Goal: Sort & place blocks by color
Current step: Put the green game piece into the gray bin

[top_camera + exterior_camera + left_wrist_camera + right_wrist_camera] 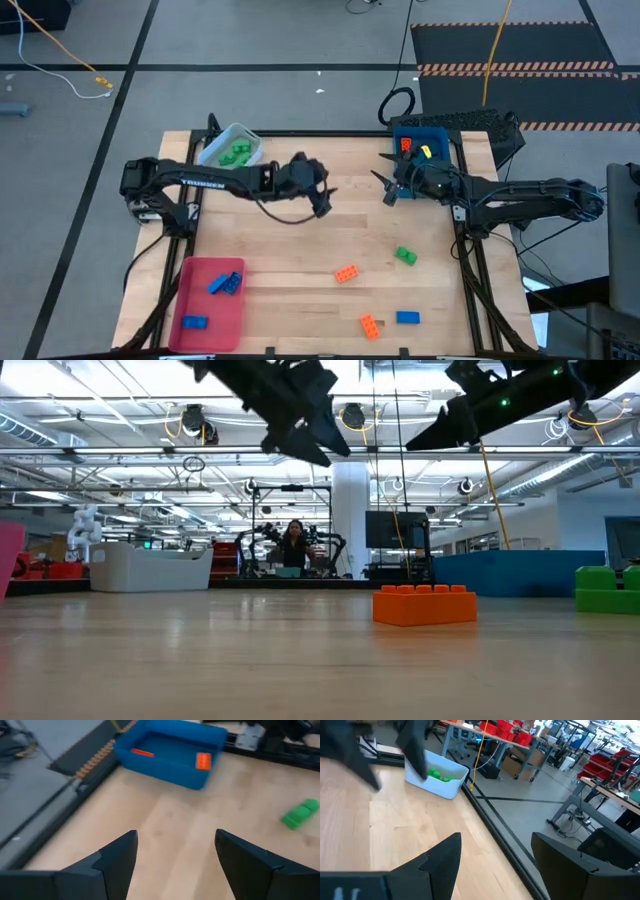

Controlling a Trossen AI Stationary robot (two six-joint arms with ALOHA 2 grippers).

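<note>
While both grippers, left and right, are hanging apart and empty, we are between picks. Next we are probably reaching for the small studded orange plastic brick mid-worktop, bound for the blue plastic tray in the far right corner.

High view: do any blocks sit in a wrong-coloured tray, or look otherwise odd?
Yes, some are misplaced by colour match: blue blocks lie in the red tray, orange ones in the blue tray.

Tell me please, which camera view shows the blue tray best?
The left wrist view: the blue tray appears large, with two orange blocks inside. The high view shows it small, partly under the right arm; the low view only its wall; the right wrist view nothing.
</note>
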